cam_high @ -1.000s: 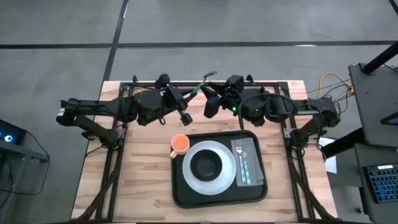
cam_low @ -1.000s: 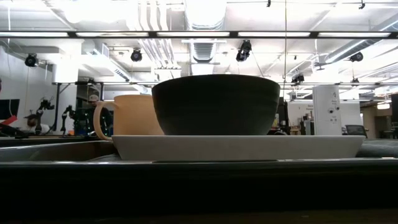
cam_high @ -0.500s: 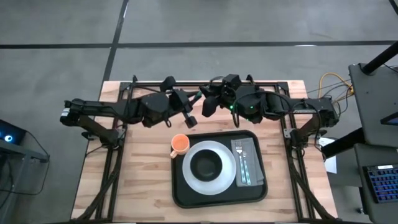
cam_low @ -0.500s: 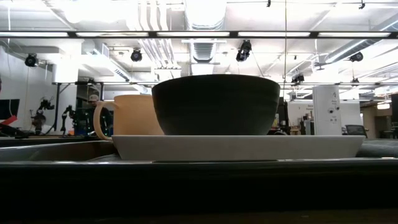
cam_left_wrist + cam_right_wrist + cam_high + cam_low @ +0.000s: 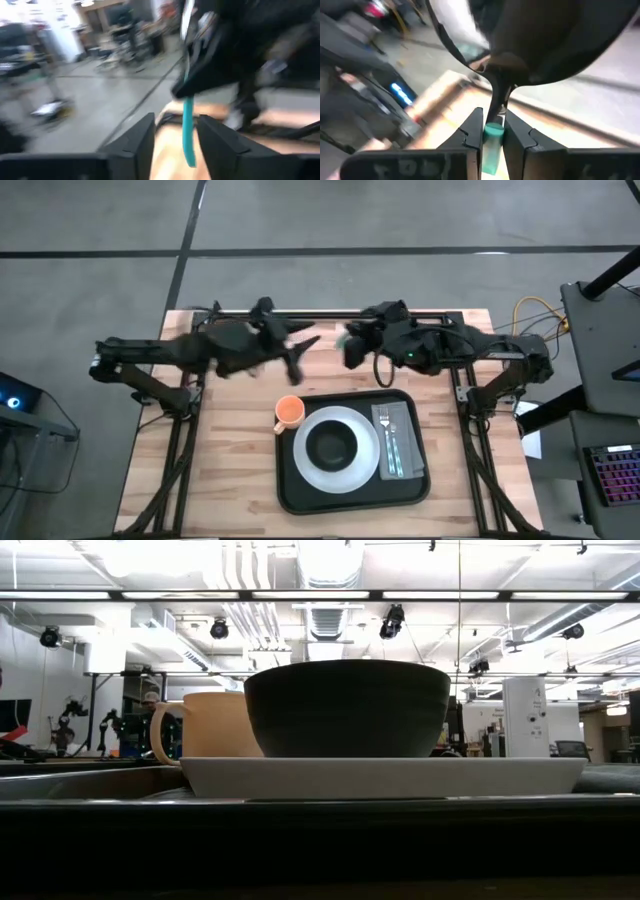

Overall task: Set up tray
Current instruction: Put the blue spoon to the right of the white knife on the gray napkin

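Tray (image 5: pixel 300 496): black, rimmed, mid-table, carrying white plate (image 5: pixel 308 468), black bowl (image 5: pixel 332 444) and grey cloth (image 5: pixel 409 425); judged stiff, heavy, spill-prone, best gripped at both short rims; left gripper (image 5: pixel 175 125) parted, right gripper (image 5: pixel 492 120) pinching a teal-handled utensil (image 5: pixel 493 133), both well apart from it.

The tray (image 5: pixel 352 485) holds a white plate (image 5: pixel 337 470) with a black bowl (image 5: pixel 332 446), beside cutlery (image 5: pixel 392 442).

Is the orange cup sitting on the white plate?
No, the orange cup stands beside the white plate, at the tray's left edge.
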